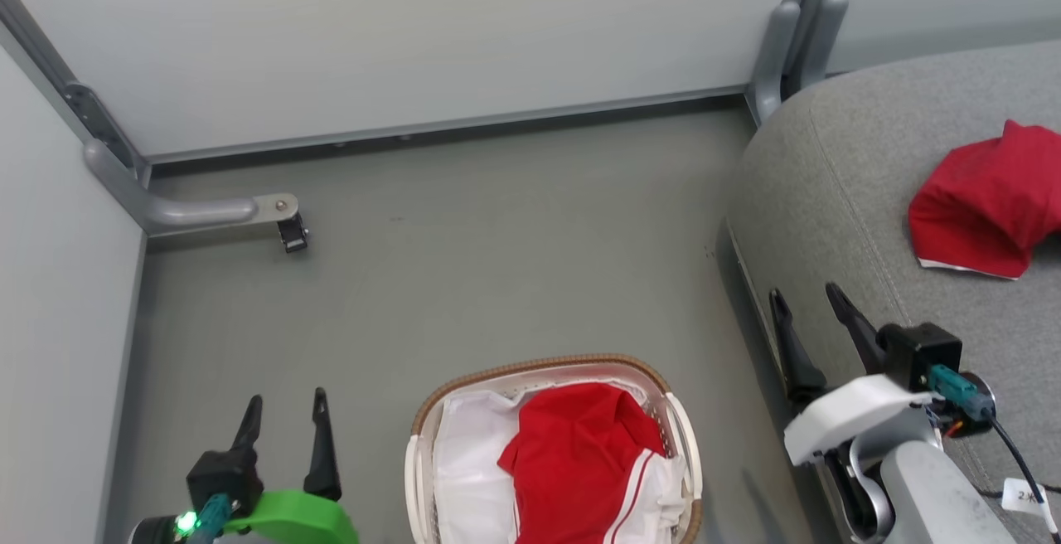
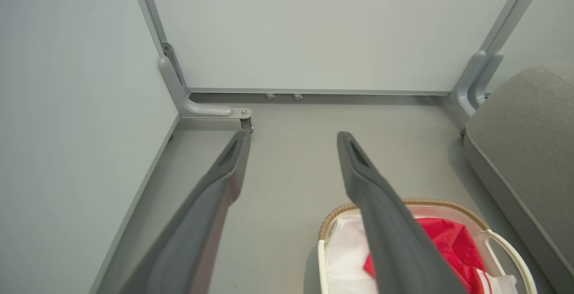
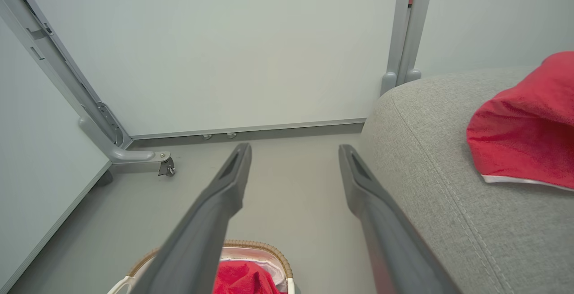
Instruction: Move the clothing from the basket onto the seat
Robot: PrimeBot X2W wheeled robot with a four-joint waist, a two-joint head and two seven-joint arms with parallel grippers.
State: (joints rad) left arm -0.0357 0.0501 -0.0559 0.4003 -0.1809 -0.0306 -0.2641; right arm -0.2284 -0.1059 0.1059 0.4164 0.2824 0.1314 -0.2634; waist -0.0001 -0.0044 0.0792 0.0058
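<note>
The oval cream basket [image 1: 431, 424] with its brown rim stands on the floor at the bottom centre, also in the left wrist view [image 2: 504, 244] and the right wrist view [image 3: 269, 251]. Red clothing [image 1: 580, 453] with thin white stripes lies in it on a white liner [image 1: 468, 461]. Another red garment [image 1: 986, 204] rests on the grey seat [image 1: 829, 196] at the right, seen close in the right wrist view [image 3: 524, 128]. My left gripper [image 1: 286, 401] is open and empty, left of the basket. My right gripper [image 1: 808, 293] is open and empty over the seat's left edge.
Pale partition panels [image 1: 414, 30] wall in the grey floor [image 1: 497, 237] at the back and left. A grey metal foot with a caster [image 1: 286, 225] juts out at the back left, and another partition foot [image 1: 775, 63] stands by the seat's corner.
</note>
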